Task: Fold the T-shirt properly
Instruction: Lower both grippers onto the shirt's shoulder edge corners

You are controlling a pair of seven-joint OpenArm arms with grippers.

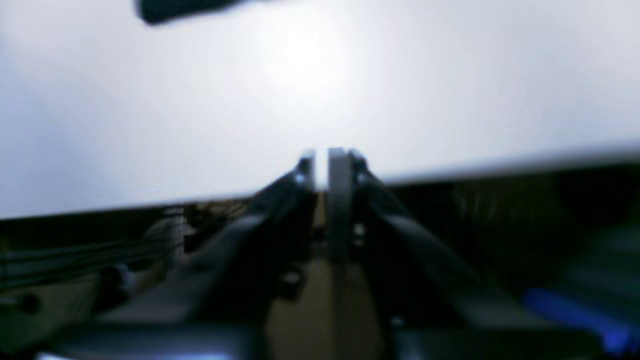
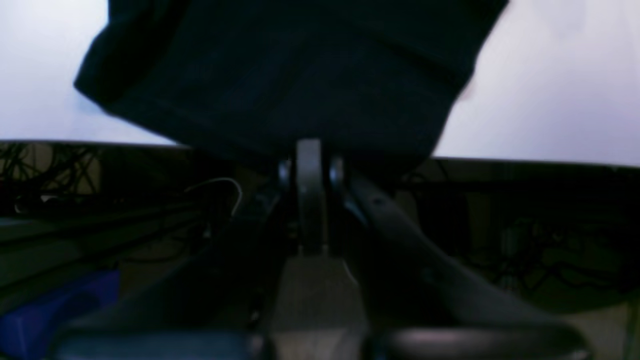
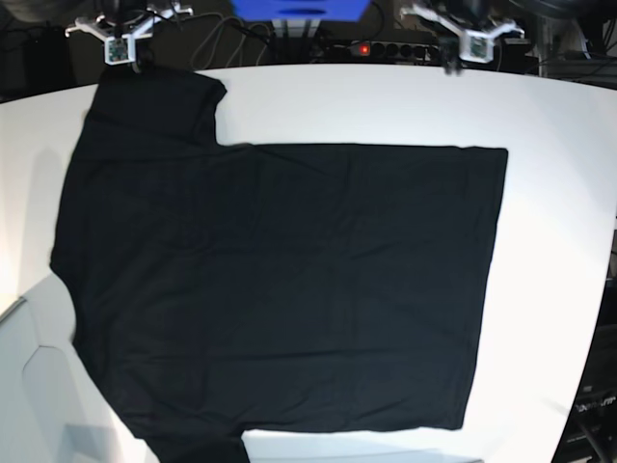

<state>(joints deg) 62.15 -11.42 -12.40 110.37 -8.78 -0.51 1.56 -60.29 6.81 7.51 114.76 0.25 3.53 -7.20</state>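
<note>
The right hand (image 2: 310, 150) sits at the tabletop's (image 3: 559, 135) far edge, shut and empty, its tips just beside a sleeve of the T-shirt (image 3: 280, 289), which lies spread flat. The left hand (image 1: 327, 160), narrowly parted, holds nothing.

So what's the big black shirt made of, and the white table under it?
The T-shirt looks like soft, matte cloth, probably cotton knit: it lies limp and flat, with stitched hems and no shine. The table looks like a smooth, hard white board, maybe laminate or painted wood; it reflects light a little.
</note>
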